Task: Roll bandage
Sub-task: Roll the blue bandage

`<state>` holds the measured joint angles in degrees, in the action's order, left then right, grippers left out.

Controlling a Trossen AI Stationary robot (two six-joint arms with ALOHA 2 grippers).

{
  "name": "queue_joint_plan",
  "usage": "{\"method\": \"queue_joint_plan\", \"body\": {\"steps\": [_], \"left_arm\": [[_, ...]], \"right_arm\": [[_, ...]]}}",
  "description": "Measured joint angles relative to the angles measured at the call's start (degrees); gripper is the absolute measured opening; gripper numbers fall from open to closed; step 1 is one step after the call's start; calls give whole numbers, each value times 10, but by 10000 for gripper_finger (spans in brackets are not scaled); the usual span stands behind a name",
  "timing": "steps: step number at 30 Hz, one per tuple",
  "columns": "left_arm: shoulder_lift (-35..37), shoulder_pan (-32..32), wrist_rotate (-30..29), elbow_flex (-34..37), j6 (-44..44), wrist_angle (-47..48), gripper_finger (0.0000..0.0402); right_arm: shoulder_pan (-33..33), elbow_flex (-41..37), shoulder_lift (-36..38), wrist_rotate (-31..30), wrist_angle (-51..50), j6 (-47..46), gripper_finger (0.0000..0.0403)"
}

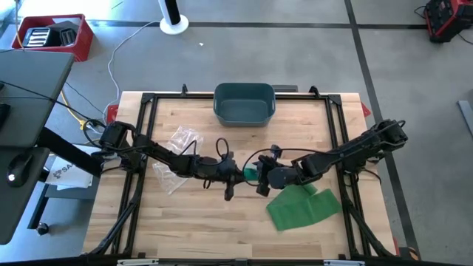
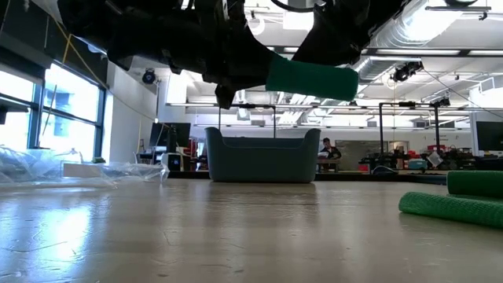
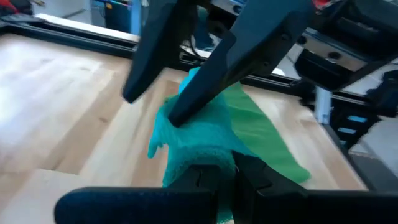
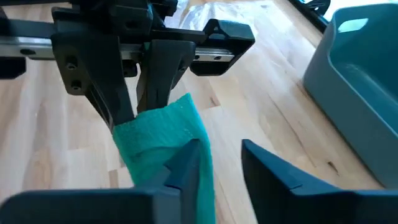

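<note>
Two grippers meeting above the middle of the table [image 1: 192,229], in front of the bin [image 1: 244,103] and well apart from it. Left gripper [image 1: 238,174] reaching in from the bin's left-front side, fingers [image 4: 152,78] pressed together and clamped on one end of the bandage [image 1: 250,174]. Right gripper [image 1: 260,179] facing it from the bin's right-front side, fingers [image 4: 186,165] parted, one pad touching the side of the bandage, the other standing clear of it. Bandage: green, partly wound into a short roll [image 2: 312,79], held off the tabletop and level, hanging in front of the bin as seen from table height. Remainder of the green cloth [image 1: 303,207] spread flat on the wood, farther from the bin than the grippers and toward the right-front. Whether the loose cloth joins the held roll: cannot tell. Folded edge of that cloth [image 2: 452,208] lying on the table surface, nearer the low camera than the bin and off to its right side. Clear plastic wrapper [image 1: 177,155] crumpled on the table, left-front of the bin, beside the left arm. Bin: blue-grey, upright, at the far edge of the table, centred. Person [image 2: 327,149] in the room beyond the bin, small and distant.
</note>
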<state>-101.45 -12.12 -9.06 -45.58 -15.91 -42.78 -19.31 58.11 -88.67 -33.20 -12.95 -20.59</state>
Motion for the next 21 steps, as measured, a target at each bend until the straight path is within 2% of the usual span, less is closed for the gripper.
{"method": "queue_joint_plan", "body": {"steps": [7, 14, 16, 19, 21], "left_arm": [[0, -4, 11, 0, 8, -7, 7], [0, -12, 16, 0, 26, -32, 7], [0, -12, 26, 0, 27, -38, 7], [0, -12, 30, -1, 31, -39, 7], [0, -12, 30, -1, 31, -39, 7]], "right_arm": [[0, 0, 30, 21, -5, 0, 158], [3, 0, 51, 89, -10, 11, 163], [3, 0, 51, 91, -10, 10, 163], [6, 0, 52, 61, -11, -16, 163], [10, 0, 52, 73, -11, -18, 163]]}}
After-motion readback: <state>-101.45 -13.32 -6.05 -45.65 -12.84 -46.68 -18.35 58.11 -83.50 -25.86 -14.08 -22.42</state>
